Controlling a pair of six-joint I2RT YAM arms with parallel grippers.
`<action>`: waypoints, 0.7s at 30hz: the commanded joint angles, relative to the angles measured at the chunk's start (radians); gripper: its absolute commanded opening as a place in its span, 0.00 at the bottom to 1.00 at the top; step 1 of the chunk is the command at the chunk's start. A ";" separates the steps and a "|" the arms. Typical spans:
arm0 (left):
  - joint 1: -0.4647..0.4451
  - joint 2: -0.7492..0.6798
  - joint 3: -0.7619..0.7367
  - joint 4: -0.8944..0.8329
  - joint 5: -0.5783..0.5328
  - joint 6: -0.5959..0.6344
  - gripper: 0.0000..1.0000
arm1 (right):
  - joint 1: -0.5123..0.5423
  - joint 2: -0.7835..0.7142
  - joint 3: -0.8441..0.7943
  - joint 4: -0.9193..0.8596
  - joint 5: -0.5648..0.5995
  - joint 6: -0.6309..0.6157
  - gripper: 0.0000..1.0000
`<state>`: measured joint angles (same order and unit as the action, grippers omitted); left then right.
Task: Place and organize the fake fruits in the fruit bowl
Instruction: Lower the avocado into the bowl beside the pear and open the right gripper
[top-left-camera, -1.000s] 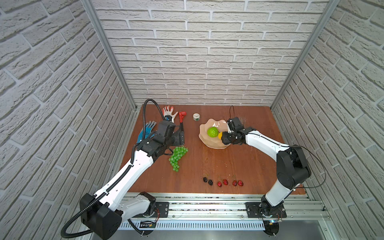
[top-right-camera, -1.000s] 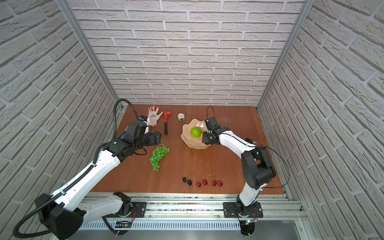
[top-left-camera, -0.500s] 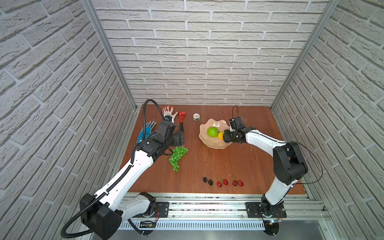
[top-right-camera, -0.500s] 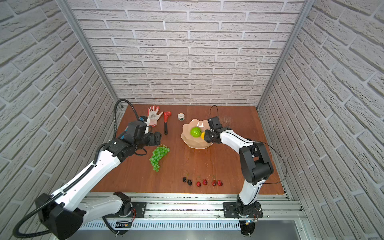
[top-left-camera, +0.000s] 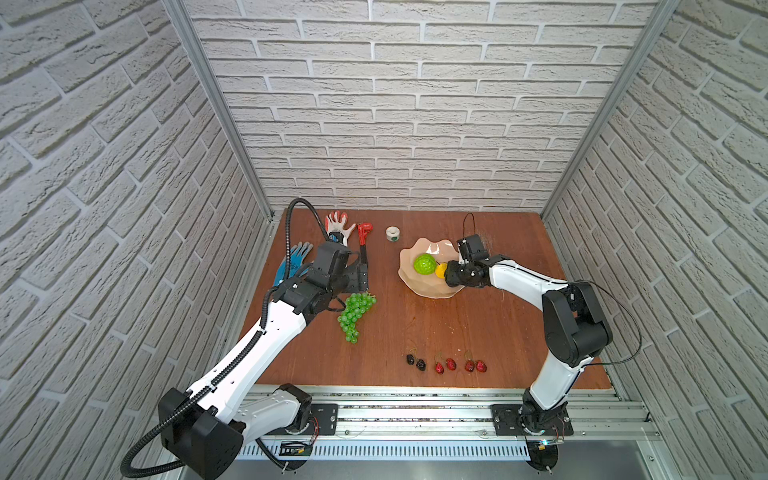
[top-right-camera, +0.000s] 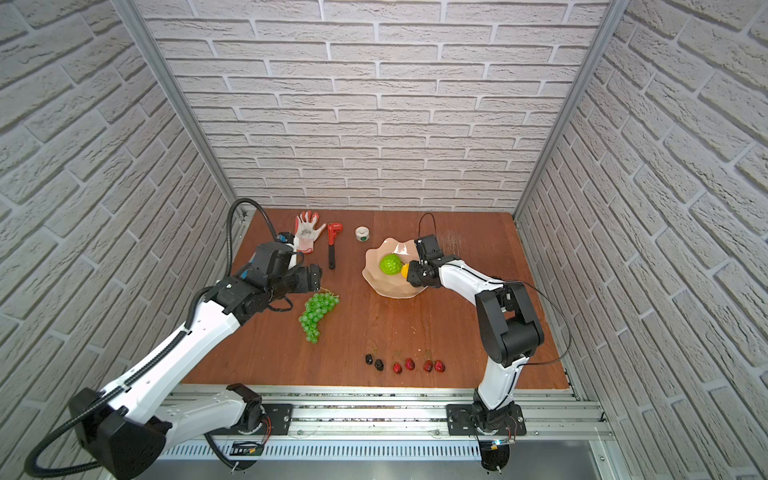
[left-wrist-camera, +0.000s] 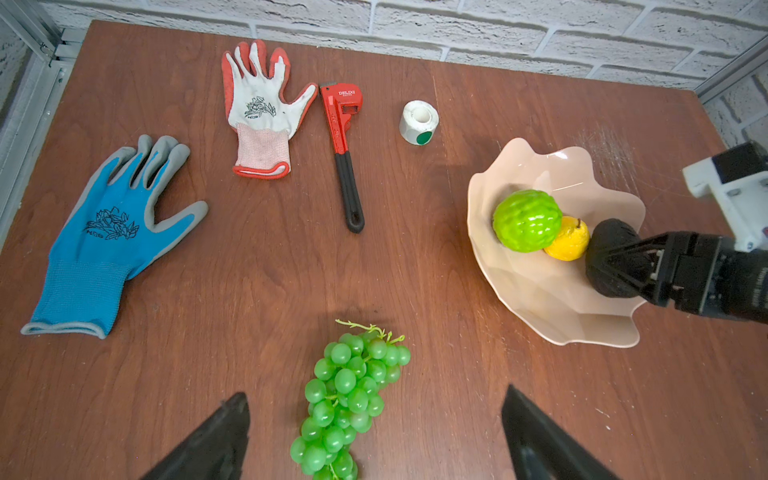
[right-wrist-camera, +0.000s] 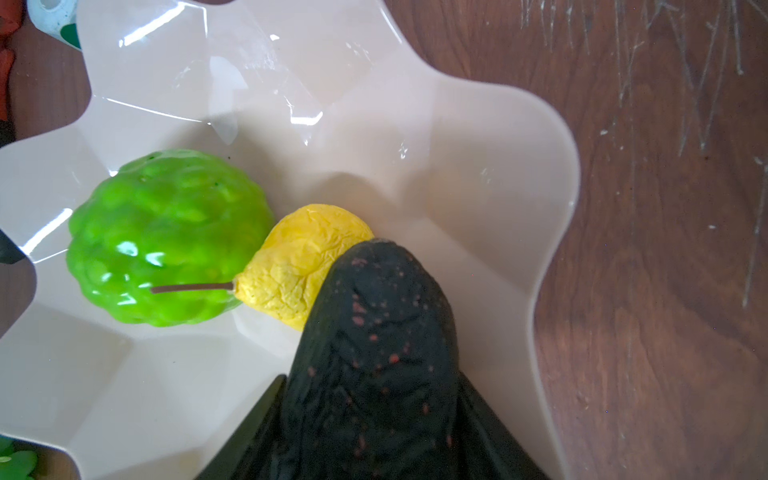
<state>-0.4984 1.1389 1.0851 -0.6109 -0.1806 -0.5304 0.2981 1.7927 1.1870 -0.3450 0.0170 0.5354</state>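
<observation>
Brown table (top-left-camera: 415, 324). We see our right gripper (right-wrist-camera: 372, 386) clamped on the dark avocado (right-wrist-camera: 374, 316) inside the pink fruit bowl (right-wrist-camera: 498, 166), touching the yellow pear beside the green ball (right-wrist-camera: 166, 237). Our left gripper (left-wrist-camera: 376, 395) hangs wide apart above the grape bunch (left-wrist-camera: 340, 411); cherries (top-left-camera: 444, 365) lie nearer the front.

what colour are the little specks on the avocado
Reddish-pink, scattered over the near-black avocado; clearest in the right wrist view.
</observation>
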 joint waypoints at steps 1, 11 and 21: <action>0.005 0.028 0.055 -0.026 0.017 0.022 0.94 | -0.003 -0.024 0.002 0.040 -0.002 -0.009 0.65; 0.007 0.045 0.080 -0.034 0.040 0.026 0.94 | -0.004 -0.092 0.035 -0.013 0.020 -0.059 0.70; 0.008 0.122 0.110 -0.136 0.126 0.012 0.84 | 0.006 -0.197 0.057 -0.034 -0.032 -0.154 0.67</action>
<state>-0.4984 1.2312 1.1671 -0.6971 -0.0982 -0.5175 0.2985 1.6405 1.2140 -0.3744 0.0048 0.4347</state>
